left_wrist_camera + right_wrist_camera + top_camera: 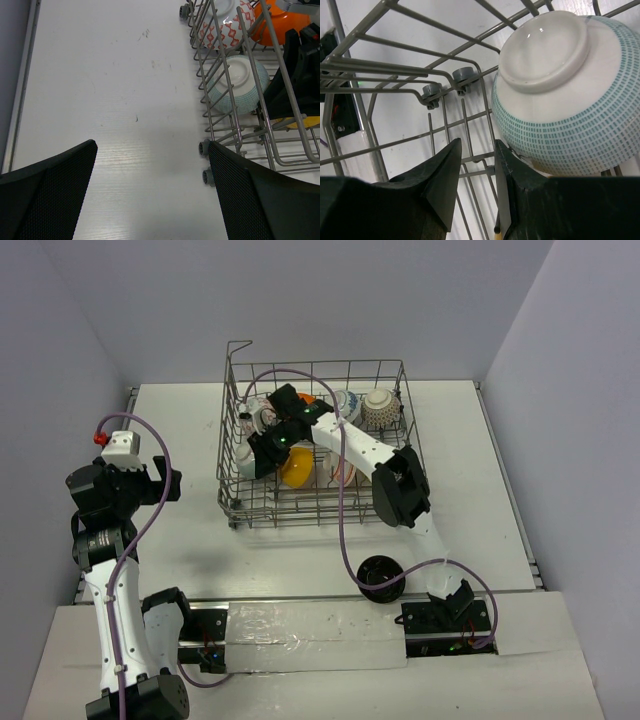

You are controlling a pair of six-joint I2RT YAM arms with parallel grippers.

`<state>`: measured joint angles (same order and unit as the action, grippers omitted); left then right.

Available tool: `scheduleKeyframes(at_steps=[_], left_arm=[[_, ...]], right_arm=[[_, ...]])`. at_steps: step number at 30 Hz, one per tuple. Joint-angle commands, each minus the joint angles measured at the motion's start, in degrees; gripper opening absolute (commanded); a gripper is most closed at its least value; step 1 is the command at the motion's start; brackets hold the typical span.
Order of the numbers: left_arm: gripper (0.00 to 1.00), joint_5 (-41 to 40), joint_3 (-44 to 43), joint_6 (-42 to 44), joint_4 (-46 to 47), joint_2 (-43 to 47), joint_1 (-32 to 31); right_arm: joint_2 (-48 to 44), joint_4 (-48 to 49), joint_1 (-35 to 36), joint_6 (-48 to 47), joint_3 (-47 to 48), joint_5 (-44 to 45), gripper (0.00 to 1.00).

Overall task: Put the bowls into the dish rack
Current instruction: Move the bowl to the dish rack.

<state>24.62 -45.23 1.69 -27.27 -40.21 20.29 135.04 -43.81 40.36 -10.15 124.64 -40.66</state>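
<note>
The dish rack is a grey wire basket at mid-table. Inside it lie a yellow bowl, an orange bowl, a white-patterned bowl and a blue-patterned one. A pale teal bowl rests bottom-up at the rack's left end, beside a red-and-white bowl. My right gripper is inside the rack, open a little with only rack wire showing in the gap, its right finger against the teal bowl. My left gripper hangs wide open over bare table left of the rack. A glossy black bowl sits on the table.
The rack's raised wire loop stands at its far left corner. Small grey wheels mark the rack's near left corner, close to my left gripper's right finger. A purple cable trails from the right arm over the rack's front.
</note>
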Motion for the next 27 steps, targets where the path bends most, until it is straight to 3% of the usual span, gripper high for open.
scheduleKeyframes(at_steps=[1, 27], left_arm=[[0.99, 1.39, -0.03, -0.64, 1.87, 0.48, 0.36], [0.99, 1.92, -0.56, -0.55, 1.69, -0.05, 0.36]], right_arm=[[0.83, -0.31, 0.33, -0.13, 3.59, 1.11, 0.41], [3.65, 1.19, -1.60, 3.30, 8.07, 4.63, 0.45]])
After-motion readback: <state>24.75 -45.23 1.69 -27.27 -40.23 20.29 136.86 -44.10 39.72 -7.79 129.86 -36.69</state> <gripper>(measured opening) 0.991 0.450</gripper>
